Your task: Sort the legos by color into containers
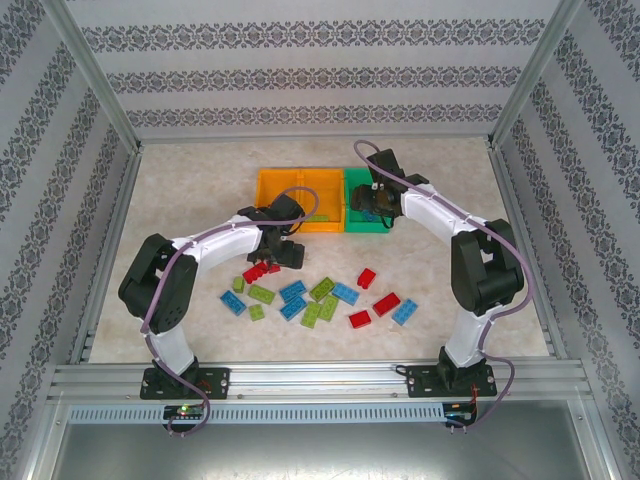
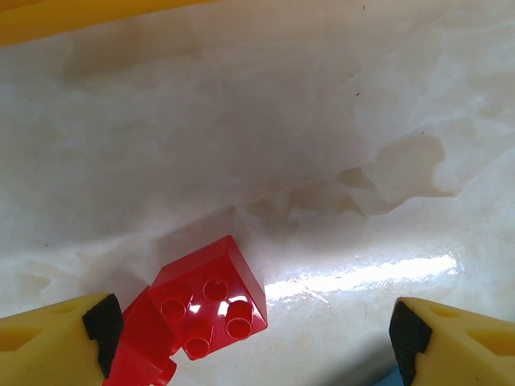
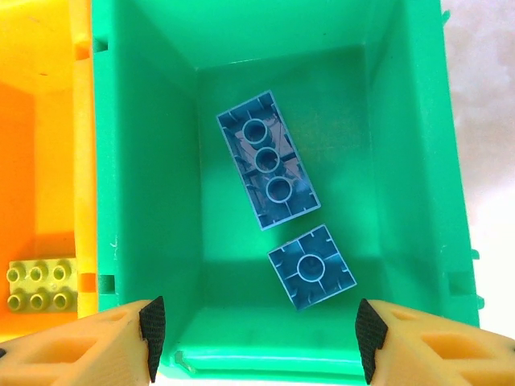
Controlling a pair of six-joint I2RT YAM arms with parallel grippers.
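**Top external view: bricks part-sorted, both claws spread**

Top external view: loose bricks in red, lime and blue lie scattered on the table, in front of the row of bins.

Left wrist view: left claw is spread wide, low over the table. A red brick lies between its fingers, nearer the left one.

Right wrist view: right claw is spread above the green bin. Two blue bricks lie inside, undersides up. One lime brick lies in the adjoining orange bin.
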